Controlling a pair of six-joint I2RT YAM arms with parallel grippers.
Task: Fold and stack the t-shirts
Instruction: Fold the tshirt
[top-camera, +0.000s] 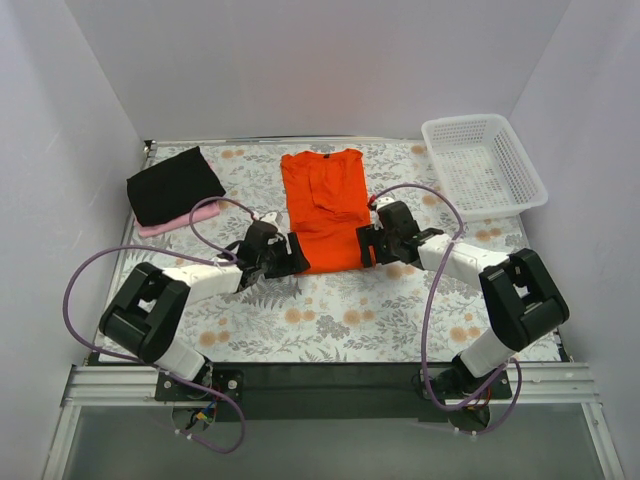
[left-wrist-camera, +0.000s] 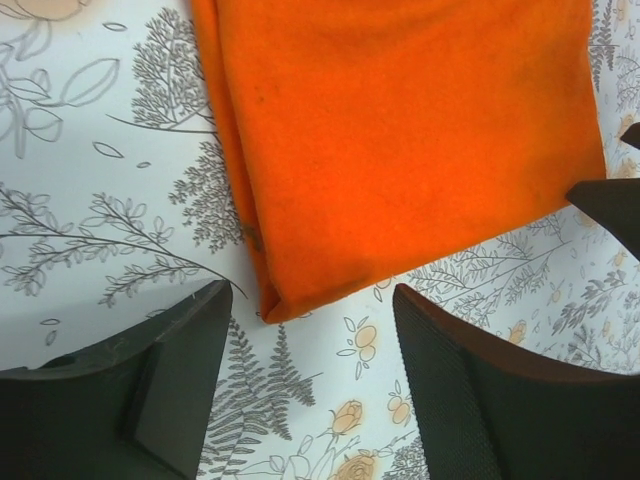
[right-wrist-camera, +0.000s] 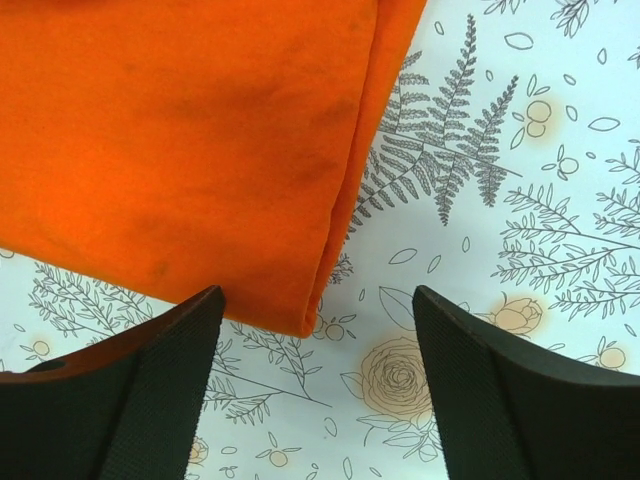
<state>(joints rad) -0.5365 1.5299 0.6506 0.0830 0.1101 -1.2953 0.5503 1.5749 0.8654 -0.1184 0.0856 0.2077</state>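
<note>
The orange t-shirt (top-camera: 322, 205) lies on the table's middle as a long strip, sleeves folded in, collar at the far end. My left gripper (top-camera: 290, 254) is open at its near left corner (left-wrist-camera: 275, 305), fingers apart on the cloth-free table just before the hem. My right gripper (top-camera: 366, 245) is open at the near right corner (right-wrist-camera: 305, 320), likewise just short of the hem. Both hold nothing. A folded black t-shirt (top-camera: 174, 184) lies on a folded pale pink t-shirt (top-camera: 180, 221) at the far left.
A white plastic mesh basket (top-camera: 484, 162) stands at the far right corner. The table is covered with a floral cloth (top-camera: 330, 320). White walls close in the left, back and right sides. Purple cables loop beside each arm.
</note>
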